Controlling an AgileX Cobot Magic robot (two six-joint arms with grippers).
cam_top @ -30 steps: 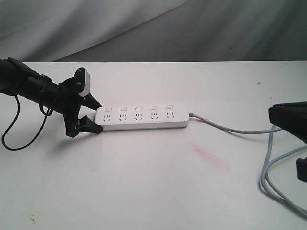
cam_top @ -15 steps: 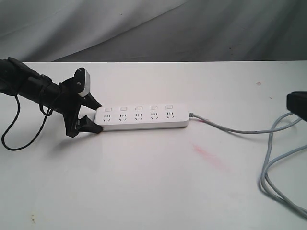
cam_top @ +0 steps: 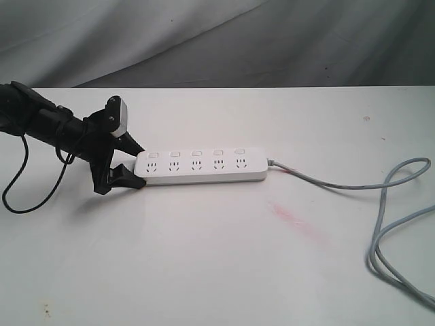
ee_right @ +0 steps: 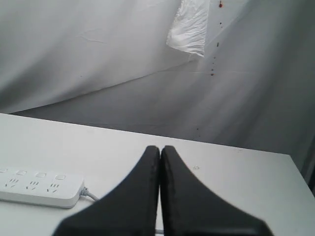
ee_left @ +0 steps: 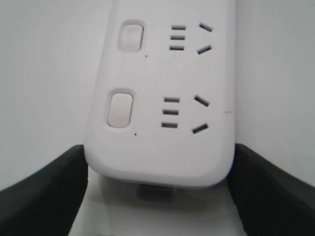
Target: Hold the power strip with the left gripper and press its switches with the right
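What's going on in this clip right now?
The left pincer grips one end of the power strip, which lies flat on the white table. The right pincer is shut, empty and well away from the strip, outside the exterior view. None of the switches is being pressed at this moment.

The switches [cam_top: 196, 153] lie exposed from above; the cord [cam_top: 340, 185] loops at right.
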